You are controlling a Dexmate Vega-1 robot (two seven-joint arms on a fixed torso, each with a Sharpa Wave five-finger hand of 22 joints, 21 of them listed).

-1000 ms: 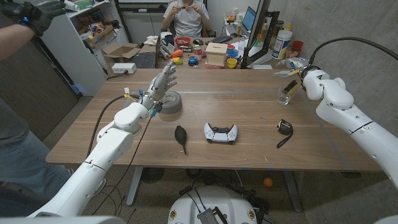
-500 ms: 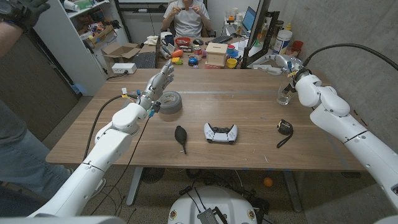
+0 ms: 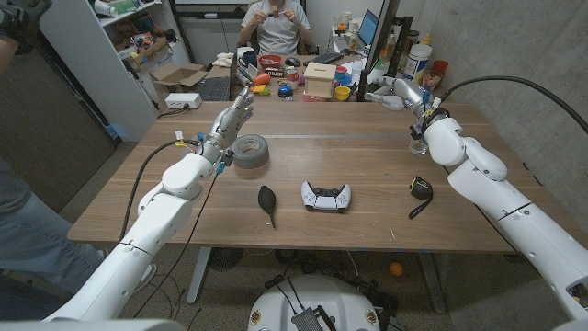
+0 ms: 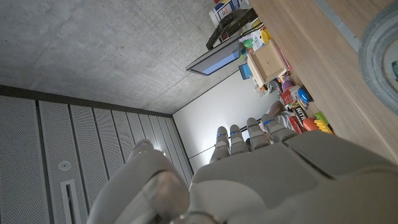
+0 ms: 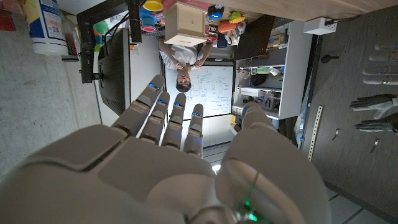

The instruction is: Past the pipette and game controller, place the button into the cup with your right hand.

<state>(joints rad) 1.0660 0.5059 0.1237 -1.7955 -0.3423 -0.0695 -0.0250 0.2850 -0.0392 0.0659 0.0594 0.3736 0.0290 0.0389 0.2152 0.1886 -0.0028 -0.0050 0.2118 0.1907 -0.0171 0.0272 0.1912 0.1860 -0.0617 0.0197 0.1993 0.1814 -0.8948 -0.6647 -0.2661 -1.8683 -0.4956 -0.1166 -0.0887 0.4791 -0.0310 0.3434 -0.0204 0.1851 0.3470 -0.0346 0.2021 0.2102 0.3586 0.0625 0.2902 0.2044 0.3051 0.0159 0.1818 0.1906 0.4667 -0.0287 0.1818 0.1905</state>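
Head view — right robot hand (image 3: 393, 94) lifted, fingers apart, beyond cup (image 3: 419, 142).

The right arm hides most of the cup (image 3: 418, 147); its contents cannot be told.

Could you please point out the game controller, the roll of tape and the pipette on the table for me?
game controller (image 3: 326, 196), head view, on its white middle body.
roll of tape (image 3: 251, 151), head view, on the grey outer wall of the roll.
pipette (image 3: 267, 198), head view, on its black bulb.
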